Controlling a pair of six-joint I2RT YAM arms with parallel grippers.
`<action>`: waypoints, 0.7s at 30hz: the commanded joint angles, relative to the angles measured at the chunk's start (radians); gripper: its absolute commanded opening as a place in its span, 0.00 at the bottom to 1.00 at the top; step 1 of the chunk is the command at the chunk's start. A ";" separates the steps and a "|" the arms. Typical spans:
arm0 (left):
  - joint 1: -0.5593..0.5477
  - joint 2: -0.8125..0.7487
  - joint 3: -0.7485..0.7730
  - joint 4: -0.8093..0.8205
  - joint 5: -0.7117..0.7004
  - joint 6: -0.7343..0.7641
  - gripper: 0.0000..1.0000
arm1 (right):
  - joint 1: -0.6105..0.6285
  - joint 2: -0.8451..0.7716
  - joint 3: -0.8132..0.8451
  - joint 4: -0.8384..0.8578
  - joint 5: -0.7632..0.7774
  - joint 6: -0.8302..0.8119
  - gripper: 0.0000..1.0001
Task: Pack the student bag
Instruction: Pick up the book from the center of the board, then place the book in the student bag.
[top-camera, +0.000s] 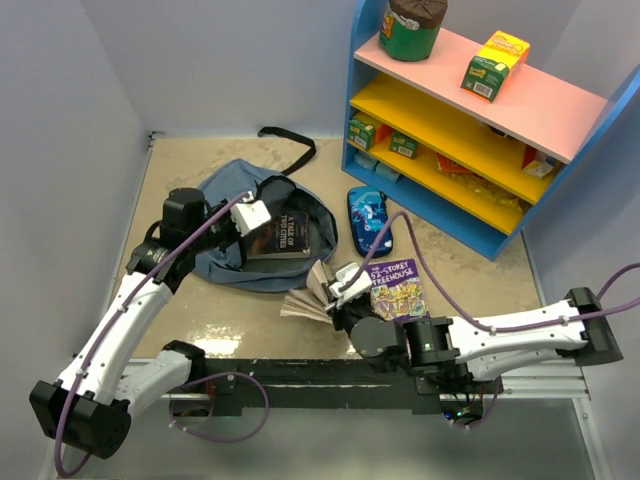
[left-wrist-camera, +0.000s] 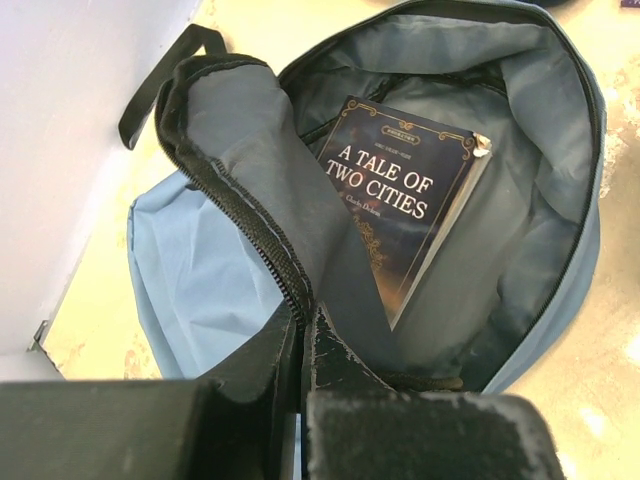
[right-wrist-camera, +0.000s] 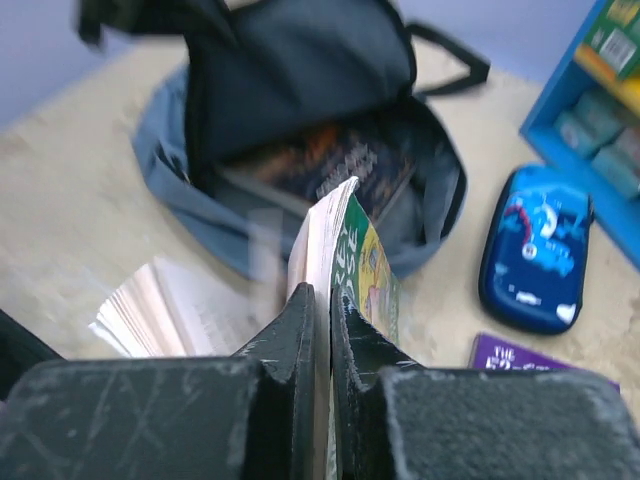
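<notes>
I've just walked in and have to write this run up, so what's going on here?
The left gripper is pinched on the zipper edge of the student bag, holding its flap up with the mouth open. A Tale of Two Cities lies inside. The right gripper is clamped on a green-covered book, its pages fanned out, just in front of the bag. A purple book and a blue pencil case lie on the table, unpacked.

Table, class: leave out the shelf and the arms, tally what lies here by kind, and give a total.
bag: 1
books: 3 (Two Cities book in the bag, purple book, green book in the right claw)
pencil case: 1
total: 5
</notes>
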 joint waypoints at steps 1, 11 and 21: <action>-0.003 -0.005 0.001 0.054 -0.008 -0.018 0.00 | 0.044 -0.053 0.136 0.134 0.122 -0.294 0.00; -0.003 -0.022 0.010 0.011 0.039 -0.026 0.00 | -0.078 0.050 0.202 0.554 0.003 -0.687 0.00; -0.003 -0.018 0.116 -0.181 0.217 0.008 0.00 | -0.253 0.275 0.292 0.755 -0.204 -0.805 0.00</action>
